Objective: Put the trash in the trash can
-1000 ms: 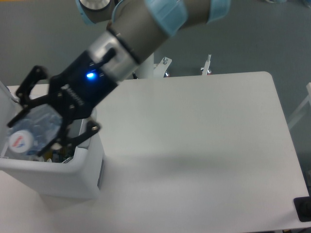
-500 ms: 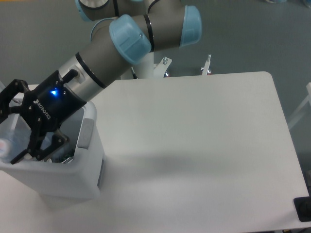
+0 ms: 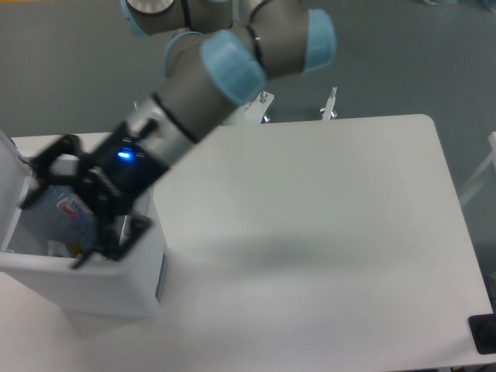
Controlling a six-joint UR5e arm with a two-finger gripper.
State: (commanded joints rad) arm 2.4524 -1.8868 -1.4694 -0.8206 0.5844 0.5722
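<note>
1. Since the earlier frame, the gripper [image 3: 62,200] has shifted right above the trash can [image 3: 116,283], fingers spread wide (motion-blurred).
2. Bottle [image 3: 70,211] lies inside the bin, near-left on the table [image 3: 325,225].

Even, fairly bright light from overhead, and the white table [image 3: 325,201] comes up pale and flat with no hard glare. A broad soft shadow runs across its middle, smeared and low in contrast. The gripper [image 3: 58,205] is streaked with motion blur (its dark fingers [image 3: 48,151] are ghosted at the edges), and a small blue light [image 3: 122,155] glows on its body. The arm [image 3: 225,70] looks soft too, its blue joint caps hazy. Inside the trash can [image 3: 93,283] it is dimmer and muddy. The grey floor [image 3: 403,54] is evenly lit.
</note>
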